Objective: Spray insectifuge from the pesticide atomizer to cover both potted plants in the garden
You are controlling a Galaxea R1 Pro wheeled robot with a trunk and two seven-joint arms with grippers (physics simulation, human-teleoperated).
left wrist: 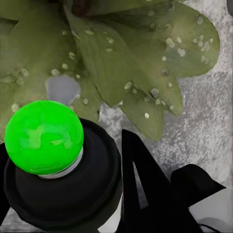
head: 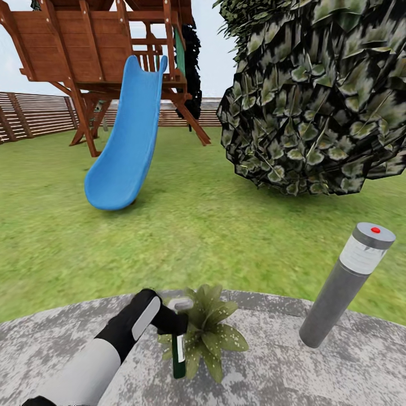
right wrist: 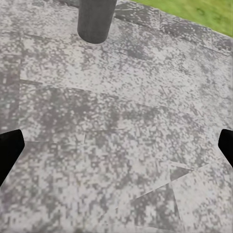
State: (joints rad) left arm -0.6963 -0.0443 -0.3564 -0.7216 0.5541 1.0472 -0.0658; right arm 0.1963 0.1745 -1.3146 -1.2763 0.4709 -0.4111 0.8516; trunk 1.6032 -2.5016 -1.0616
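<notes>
Atomizer (head: 179, 344) labelled, left gripper (head: 172, 321), plant (head: 211, 330)

Bollard lamp (head: 343, 285) right of potted plant (head: 211, 332)

The patio (head: 338, 372) looks like rough, mottled grey stone, matt. The slide (head: 127, 141) is smooth blue plastic with a soft shine. The play tower (head: 84, 51) is brown wood. The bollard lamp (head: 344, 287) has a matt grey metal-like post. The plant's leaves (left wrist: 141, 63) are dull green with pale speckles
</notes>
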